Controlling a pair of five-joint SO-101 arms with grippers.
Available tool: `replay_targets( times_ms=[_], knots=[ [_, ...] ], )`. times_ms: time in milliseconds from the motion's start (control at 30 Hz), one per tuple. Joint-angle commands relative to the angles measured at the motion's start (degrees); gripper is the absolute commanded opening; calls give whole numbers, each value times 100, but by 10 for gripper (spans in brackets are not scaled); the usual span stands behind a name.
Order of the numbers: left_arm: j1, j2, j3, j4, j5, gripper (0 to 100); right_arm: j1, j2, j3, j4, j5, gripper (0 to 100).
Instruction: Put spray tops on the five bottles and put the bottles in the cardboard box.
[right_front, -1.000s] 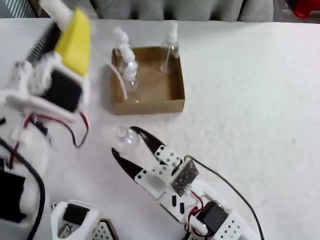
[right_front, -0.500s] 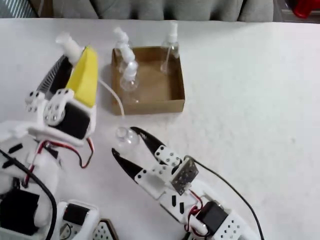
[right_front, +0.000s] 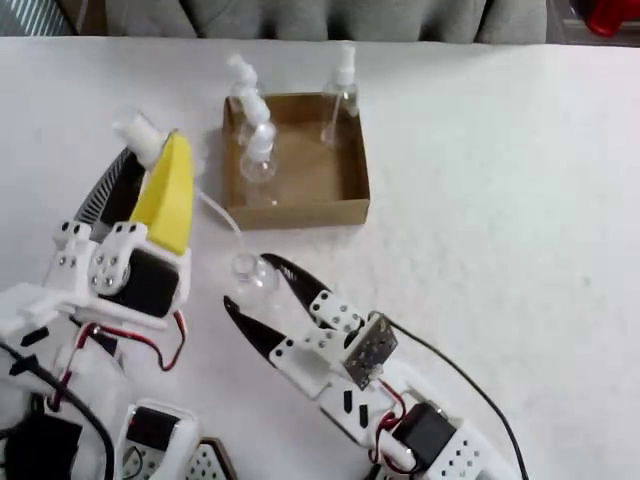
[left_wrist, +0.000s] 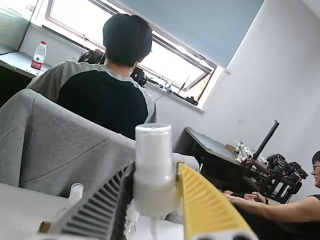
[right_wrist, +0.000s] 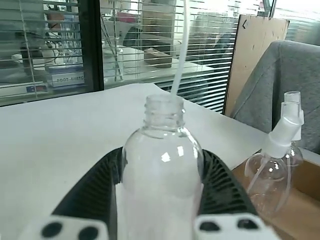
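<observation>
A clear open bottle (right_front: 247, 268) (right_wrist: 161, 160) stands upright on the white table, just in front of the cardboard box (right_front: 300, 212). My right gripper (right_front: 247, 281) (right_wrist: 162, 172) is shut on the bottle, a black finger on each side. To the bottle's left, my left gripper (right_front: 146, 142) (left_wrist: 155, 182) is shut on a white spray top (right_front: 137, 133) (left_wrist: 153, 167), held between its black and yellow fingers. The top's thin tube (right_front: 218, 212) (right_wrist: 179, 47) hangs down with its end just above the bottle's neck. Four capped bottles (right_front: 259, 138) stand in the box.
A grey chair back (right_front: 340, 18) runs along the table's far edge, and a red object (right_front: 612, 14) sits at the far right corner. The right arm's cable (right_front: 455, 372) trails on the table. Bare table lies to the right of the box.
My left arm has swung toward the near side with the spray top, bringing the tube's end close to the bottle's neck. The right arm and the bottle have kept still.
</observation>
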Motion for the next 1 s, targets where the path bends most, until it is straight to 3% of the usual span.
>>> replay_targets(
  times_ms=[0,367,667,833,967],
  knots=[
    [31,-295,-44,105,-62,20,154,-40,-62,-92,-53,15],
    [66,-338,686,88,-35,20,207,-40,-62,-92,-62,15],
    [1042,-338,1116,132,-79,20,215,-40,-62,-84,-62,15],
    [1103,-338,1424,132,-730,20,382,-40,-62,-84,-62,15],
    [1103,-338,1653,141,-765,20,479,-40,-62,-92,-62,15]
  ],
)
